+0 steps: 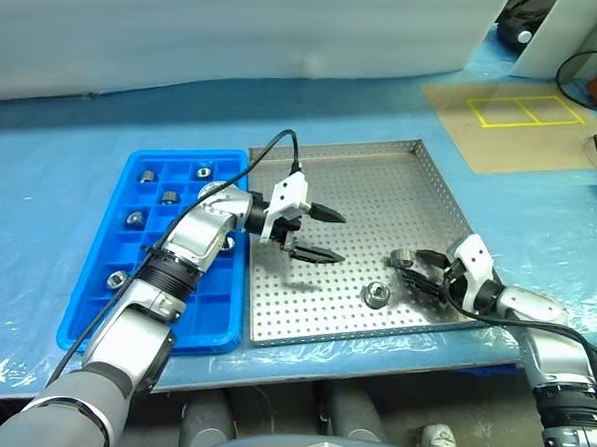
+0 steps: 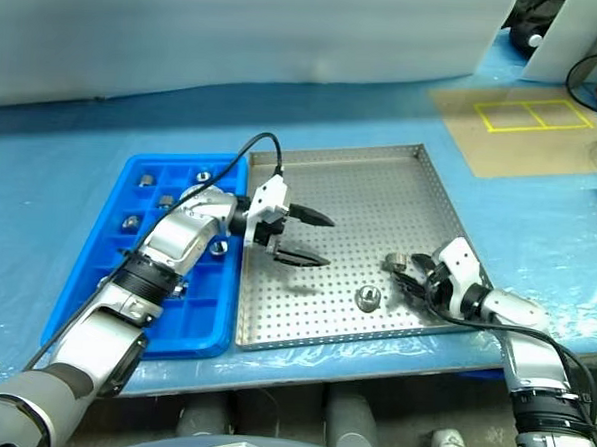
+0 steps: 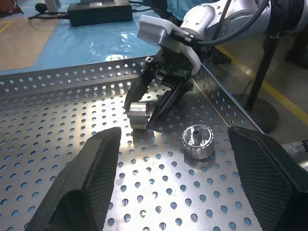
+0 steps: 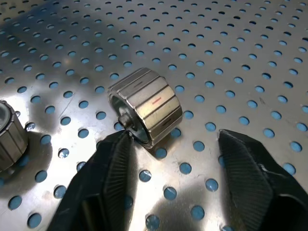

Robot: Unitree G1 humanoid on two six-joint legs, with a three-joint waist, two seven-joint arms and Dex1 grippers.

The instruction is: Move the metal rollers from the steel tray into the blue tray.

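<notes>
Steel tray point(image 1: 382, 168) sits just right of the blue tray point(image 1: 95, 293). Two rollers lie on it: one point(image 1: 401, 257) at the right gripper point(image 1: 413, 272), whose fingers stand apart, one fingertip touching the roller's end, no grip; the other point(image 1: 376, 295) at its 7 o'clock. Several rollers point(image 1: 135, 218) sit in the blue tray's compartments. Left gripper point(image 1: 320, 235) hangs wide and empty over the tray's left part.

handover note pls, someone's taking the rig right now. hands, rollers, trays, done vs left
Left hand: open, empty, above the steel tray near its blue-tray side.
Right hand: fingers apart at a roller lying on its side; one finger touches it, no grip yet.
Second roller stands on end beside it, mid-tray.
Blue tray: at least five rollers in compartments, e.g..
Left: finish this grasp, move both remaining rollers across.
</notes>
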